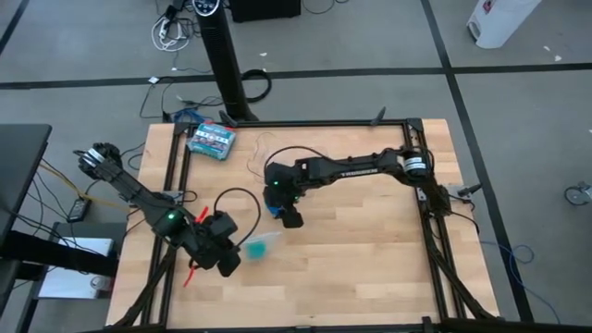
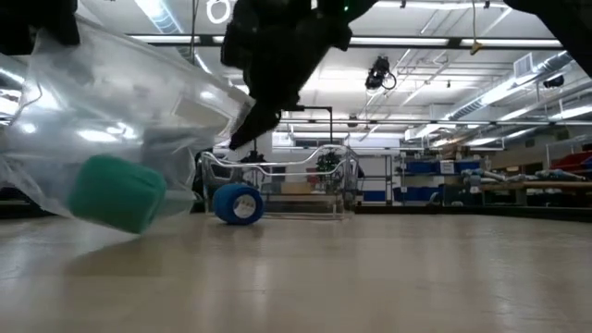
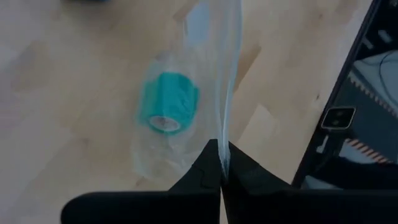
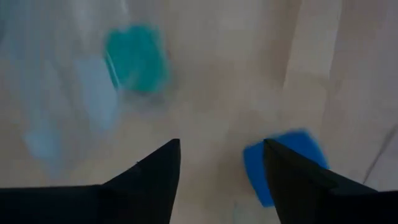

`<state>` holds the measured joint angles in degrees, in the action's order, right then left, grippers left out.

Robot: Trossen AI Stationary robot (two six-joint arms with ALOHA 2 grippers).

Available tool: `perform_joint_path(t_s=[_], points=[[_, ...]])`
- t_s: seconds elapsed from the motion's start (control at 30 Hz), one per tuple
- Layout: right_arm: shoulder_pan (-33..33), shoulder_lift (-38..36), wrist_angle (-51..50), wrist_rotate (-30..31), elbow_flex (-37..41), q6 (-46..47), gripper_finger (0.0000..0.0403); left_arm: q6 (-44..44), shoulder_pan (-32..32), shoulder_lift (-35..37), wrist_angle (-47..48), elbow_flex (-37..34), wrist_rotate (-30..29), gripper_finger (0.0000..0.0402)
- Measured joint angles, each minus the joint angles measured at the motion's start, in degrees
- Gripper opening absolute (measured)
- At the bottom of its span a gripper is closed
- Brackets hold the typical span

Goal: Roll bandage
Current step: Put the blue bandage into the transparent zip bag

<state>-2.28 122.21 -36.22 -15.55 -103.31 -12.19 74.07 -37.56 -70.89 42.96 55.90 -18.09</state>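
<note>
Plastic bag: your left gripper (image 3: 221, 177) has its fingers pressed together on the edge of a clear plastic bag (image 3: 211, 56), which hangs above the front-left part of the wooden table (image 1: 370, 259).
Bag contents: you can see one small teal-green roll (image 3: 169, 102) inside the bag, lying at its low end.
Bandage: the bandage (image 2: 238, 203) is a small bright blue roll standing on its edge on the table, outside the bag and just beside it.
Right gripper: your right gripper (image 4: 221, 168) hovers over the table with its fingers partly open and nothing between them; the blue roll lies just beside one fingertip.
Box: a green-and-white printed box (image 1: 211, 139) lies at the table's back-left corner; you cannot read its print.
</note>
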Motion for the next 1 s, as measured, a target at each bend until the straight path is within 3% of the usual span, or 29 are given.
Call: perform_joint_path(t_s=[0.2,0.43,1.0], points=[[-0.1,1.9,-0.2,6.4,-0.1,-1.5,0.0243,4.0,0.3,0.0,-0.9,0.0,0.4,0.0003],[1.2,3.0,2.4,14.8,-0.1,-11.7,0.0248,4.2,0.3,0.0,-2.1,0.1,0.3,0.0003],[1.8,5.4,3.6,16.5,0.7,-17.6,0.0233,4.9,0.3,0.0,-2.4,0.1,0.6,0.0003]])
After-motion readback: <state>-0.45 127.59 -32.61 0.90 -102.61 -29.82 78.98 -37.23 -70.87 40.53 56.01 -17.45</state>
